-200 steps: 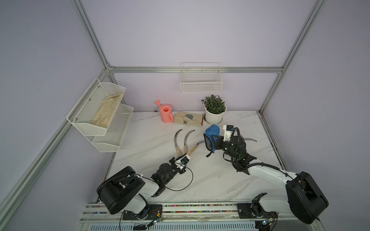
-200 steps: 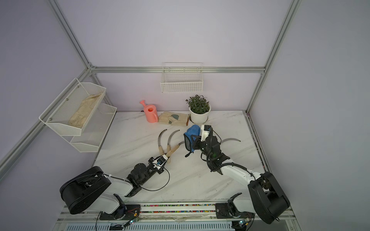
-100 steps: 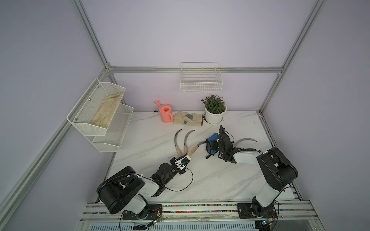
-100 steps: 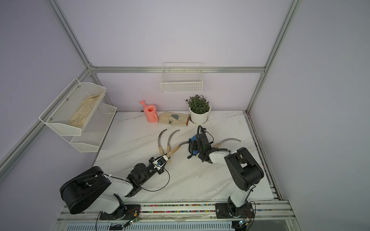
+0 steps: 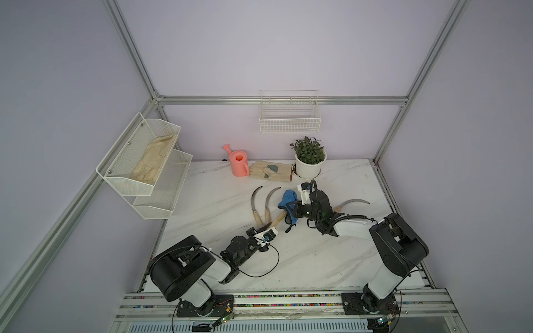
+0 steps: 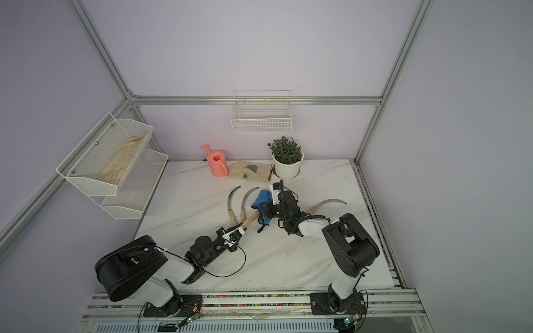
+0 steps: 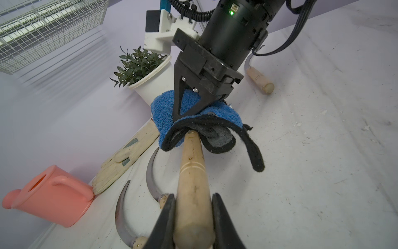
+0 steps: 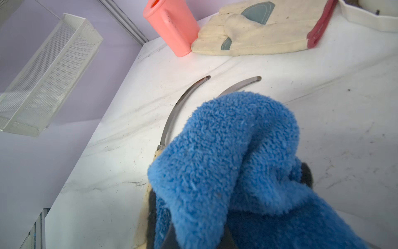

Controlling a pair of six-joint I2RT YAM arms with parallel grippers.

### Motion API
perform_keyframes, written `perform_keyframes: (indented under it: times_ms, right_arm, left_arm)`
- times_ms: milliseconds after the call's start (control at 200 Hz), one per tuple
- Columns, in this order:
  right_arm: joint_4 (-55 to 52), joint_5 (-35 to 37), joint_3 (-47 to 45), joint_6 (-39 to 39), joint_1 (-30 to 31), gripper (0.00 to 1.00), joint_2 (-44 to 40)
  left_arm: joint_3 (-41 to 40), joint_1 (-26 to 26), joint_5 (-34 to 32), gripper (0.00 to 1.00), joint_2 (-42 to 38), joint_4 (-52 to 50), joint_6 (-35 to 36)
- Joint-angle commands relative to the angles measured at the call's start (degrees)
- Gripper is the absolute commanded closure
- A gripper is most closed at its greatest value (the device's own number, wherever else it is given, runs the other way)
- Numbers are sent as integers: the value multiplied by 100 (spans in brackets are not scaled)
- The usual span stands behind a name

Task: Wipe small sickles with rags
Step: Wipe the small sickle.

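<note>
My left gripper (image 7: 193,195) is shut on the pale wooden handle (image 7: 191,168) of one small sickle (image 5: 277,219), held low over the table. The blue rag (image 5: 288,199) with dark trim is folded over that sickle's blade, which is hidden, and reaches the handle's top. My right gripper (image 5: 292,209) is shut on the rag (image 7: 165,107). In the right wrist view the rag (image 8: 232,151) covers the fingers. Two more sickles (image 5: 253,199) (image 5: 269,199) lie side by side just left of it. Another sickle (image 5: 353,201) lies to the right, behind my right arm.
A pink watering can (image 5: 239,163), beige work gloves (image 5: 271,171) and a potted plant (image 5: 310,161) stand along the back wall. A wire basket (image 5: 290,121) hangs on that wall. A two-tier mesh shelf (image 5: 144,164) with a glove juts out at the left.
My right arm has folded back and come down. The rag in its gripper has slid along the held sickle towards the handle. The left arm and the other sickles have stayed put.
</note>
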Motion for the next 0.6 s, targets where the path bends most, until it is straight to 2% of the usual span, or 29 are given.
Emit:
perform_keyframes:
  times_ms: [0, 65, 315, 470, 595]
  right_arm:
    - [-95, 81, 64, 49, 89, 100, -81]
    - [-185, 364, 33, 72, -87, 100, 28]
    - [-263, 699, -61, 267, -1197, 100, 769]
    - [-297, 863, -165, 231, -1324, 100, 805]
    - [-182, 355, -136, 216, -1295, 100, 684]
  left_arm:
    - [-47, -102, 142, 100, 53, 446, 192]
    - [-50, -106, 134, 100, 50, 463, 186]
    - [-108, -116, 93, 100, -36, 487, 160]
    - [-117, -108, 52, 100, -64, 489, 140]
    - [-109, -111, 97, 100, -72, 499, 120]
